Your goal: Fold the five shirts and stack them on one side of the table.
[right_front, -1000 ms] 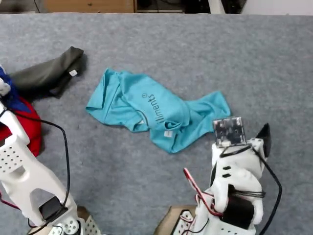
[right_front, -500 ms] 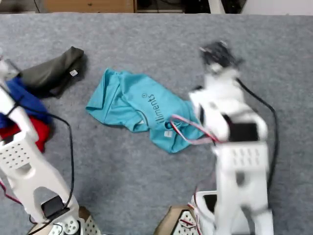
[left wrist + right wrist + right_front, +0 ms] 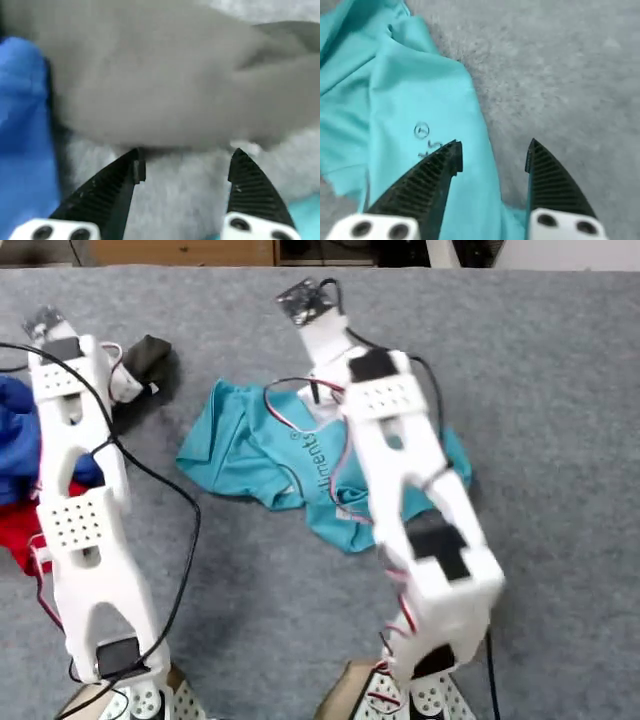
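- The teal shirt (image 3: 240,450) lies crumpled in the middle of the table (image 3: 560,370). It has dark writing and a small round mark (image 3: 421,130).
- The dark grey shirt (image 3: 152,352) lies far left. A white bit (image 3: 150,389) on it may be a tag.
- The right gripper (image 3: 492,150) is spread wide over an edge of the teal shirt, holding nothing.
- The left gripper (image 3: 187,157) is spread wide over the dark grey shirt, holding nothing.
- A second ago the right arm was folded back at the near edge. Now both arms stretch far out.
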{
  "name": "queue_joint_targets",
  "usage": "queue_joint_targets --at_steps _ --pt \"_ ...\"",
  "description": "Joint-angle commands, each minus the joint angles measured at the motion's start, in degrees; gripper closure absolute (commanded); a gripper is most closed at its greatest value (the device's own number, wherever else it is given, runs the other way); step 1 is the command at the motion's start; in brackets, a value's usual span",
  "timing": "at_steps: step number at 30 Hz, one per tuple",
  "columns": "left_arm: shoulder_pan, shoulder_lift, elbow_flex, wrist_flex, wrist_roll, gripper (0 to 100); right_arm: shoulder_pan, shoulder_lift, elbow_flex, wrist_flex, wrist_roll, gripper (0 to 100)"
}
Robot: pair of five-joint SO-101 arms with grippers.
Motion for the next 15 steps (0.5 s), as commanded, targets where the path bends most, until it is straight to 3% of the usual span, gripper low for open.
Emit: queue_joint_targets --at_steps 1,3,5,9,15 --pt "-2.5 2.2 -1.1 -3.9 0.9 86 -0.9 9.9 -11.1 1.8 0.0 78.5" --pt "-6.2 3.6 -3.5 -5.0 0.9 99 -2.4 14.6 -16.2 3.9 -1.3 78.5" --pt "-10.3 4.9 -6.5 -4.8 1.0 95 -3.1 19.0 -21.5 6.9 -1.1 78.5" --pt "-17.1 5.4 -10.5 -4.6 3.6 98 -4.3 25.9 -32.1 13.4 -1.2 78.5" --pt "-16.4 4.8 -17.8 2.0 3.6 98 -5.0 34.0 -46.3 21.6 2.5 79.0"
